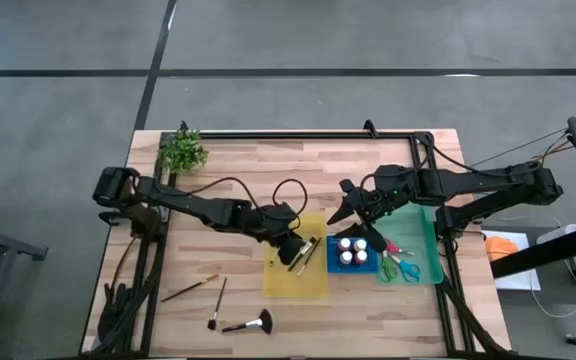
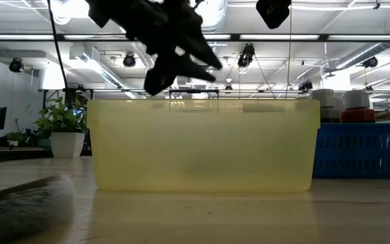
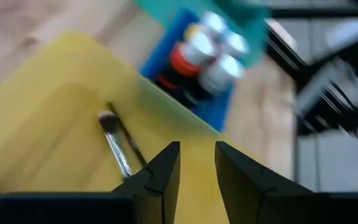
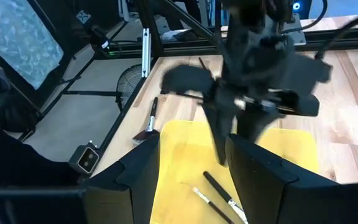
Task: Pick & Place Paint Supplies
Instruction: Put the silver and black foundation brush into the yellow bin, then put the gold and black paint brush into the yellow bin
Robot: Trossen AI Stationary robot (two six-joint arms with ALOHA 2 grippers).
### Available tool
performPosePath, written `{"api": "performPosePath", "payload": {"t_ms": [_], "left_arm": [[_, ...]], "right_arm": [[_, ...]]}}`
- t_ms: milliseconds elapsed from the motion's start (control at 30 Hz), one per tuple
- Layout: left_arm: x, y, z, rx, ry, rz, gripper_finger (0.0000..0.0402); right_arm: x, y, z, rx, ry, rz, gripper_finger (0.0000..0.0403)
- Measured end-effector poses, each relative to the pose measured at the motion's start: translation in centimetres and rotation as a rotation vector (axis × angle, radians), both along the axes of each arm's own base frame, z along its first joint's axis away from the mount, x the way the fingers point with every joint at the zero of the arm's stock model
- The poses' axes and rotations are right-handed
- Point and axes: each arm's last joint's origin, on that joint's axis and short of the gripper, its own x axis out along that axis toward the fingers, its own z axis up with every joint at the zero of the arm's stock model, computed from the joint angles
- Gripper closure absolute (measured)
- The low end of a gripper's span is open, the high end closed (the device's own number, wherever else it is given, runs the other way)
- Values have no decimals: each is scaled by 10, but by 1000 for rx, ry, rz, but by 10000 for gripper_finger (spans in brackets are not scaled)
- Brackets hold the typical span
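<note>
My left gripper (image 1: 295, 247) hovers open over the yellow tray (image 1: 280, 283); it shows above that tray's rim in the low view (image 2: 181, 61) and holds nothing (image 3: 197, 163). Three thin paintbrushes (image 1: 305, 255) lie flat on the tray floor (image 3: 115, 142). My right gripper (image 1: 350, 207) is open and empty (image 4: 194, 174), above the table beyond the blue tray (image 1: 332, 262). Capped paint bottles (image 1: 352, 250) stand in the blue tray. Scissors (image 1: 400, 264) lie in the green tray (image 1: 423, 232). Two thin brushes (image 1: 190, 290) (image 1: 217, 303) and the black fan brush (image 1: 252, 323) lie on the bare wood.
A leafy plant (image 1: 182, 151) stands at the table's far left corner. Black frame rails (image 1: 298, 134) run along the far and side edges. Cables (image 1: 290, 190) loop over the middle of the table. Bare wood (image 1: 218, 180) lies between the plant and the trays.
</note>
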Motion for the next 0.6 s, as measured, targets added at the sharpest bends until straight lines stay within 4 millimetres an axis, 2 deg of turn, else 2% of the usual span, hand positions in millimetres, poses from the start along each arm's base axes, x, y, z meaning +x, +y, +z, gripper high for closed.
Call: {"api": "performPosePath", "payload": {"t_ms": [100,267,467,600], "left_arm": [[-8,-6,8,-16,19,-110,291],[-34,-19,21,-48,127,-235,290],[-70,-39,30,-68,319,-277,290],[-88,-56,29,-59,424,-315,290]], "right_arm": [[0,0,0,1,1,0,222],[0,0,0,6,6,-3,222],[0,0,0,6,6,-4,222],[0,0,0,4,4,-8,222]]}}
